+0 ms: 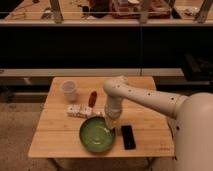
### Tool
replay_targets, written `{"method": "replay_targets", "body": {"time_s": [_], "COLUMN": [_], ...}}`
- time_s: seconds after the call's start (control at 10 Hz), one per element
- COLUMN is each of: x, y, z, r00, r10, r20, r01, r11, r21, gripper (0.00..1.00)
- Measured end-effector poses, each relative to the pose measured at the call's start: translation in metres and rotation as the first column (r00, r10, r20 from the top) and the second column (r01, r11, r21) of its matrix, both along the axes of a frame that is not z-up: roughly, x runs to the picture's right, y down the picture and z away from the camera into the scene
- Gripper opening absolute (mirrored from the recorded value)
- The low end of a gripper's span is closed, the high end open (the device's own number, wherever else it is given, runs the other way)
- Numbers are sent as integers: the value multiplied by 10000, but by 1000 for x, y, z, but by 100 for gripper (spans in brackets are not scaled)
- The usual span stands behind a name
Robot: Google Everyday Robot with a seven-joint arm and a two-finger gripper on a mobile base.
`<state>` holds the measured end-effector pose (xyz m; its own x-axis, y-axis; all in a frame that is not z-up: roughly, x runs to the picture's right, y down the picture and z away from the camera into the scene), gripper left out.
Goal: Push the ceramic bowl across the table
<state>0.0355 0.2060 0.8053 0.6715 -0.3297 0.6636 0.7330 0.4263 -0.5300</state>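
1. The light-wood surface [55, 137] shows plank grain.
2. On it lie 6 things: ceramic bowl [96, 135], white cup [69, 90], small red item [92, 97], pale packet [79, 111], small white item, black slab [128, 136].
3. The pincer [111, 124] sits at the bowl's right rim.

No text, label or number can be read on anything here.

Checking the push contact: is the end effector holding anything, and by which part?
Cannot be told. The end effector sits at the ceramic bowl's upper right rim; no grasp shows.
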Motion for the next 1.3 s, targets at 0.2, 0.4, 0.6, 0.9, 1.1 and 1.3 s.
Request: {"method": "replay_targets", "body": {"time_s": [0.2, 0.4, 0.6, 0.9, 1.1, 1.3], "x": [20, 34, 37, 45, 54, 53], "y": [8, 12, 21, 43, 43, 39], "z": [-5, -6, -5, -19, -17, -13], "r00": [9998, 9994, 9993, 9981, 9973, 9975], "r10": [118, 215, 280, 464, 692, 693], "r20": [-153, -262, -262, -401, -230, -139], "r01": [-120, -222, -289, -489, -710, -704], "r11": [9999, 9994, 9989, 9968, 9934, 9930], "r21": [-119, -257, -363, -630, -901, -951], "gripper": [23, 23, 23, 19, 4, 3]}}
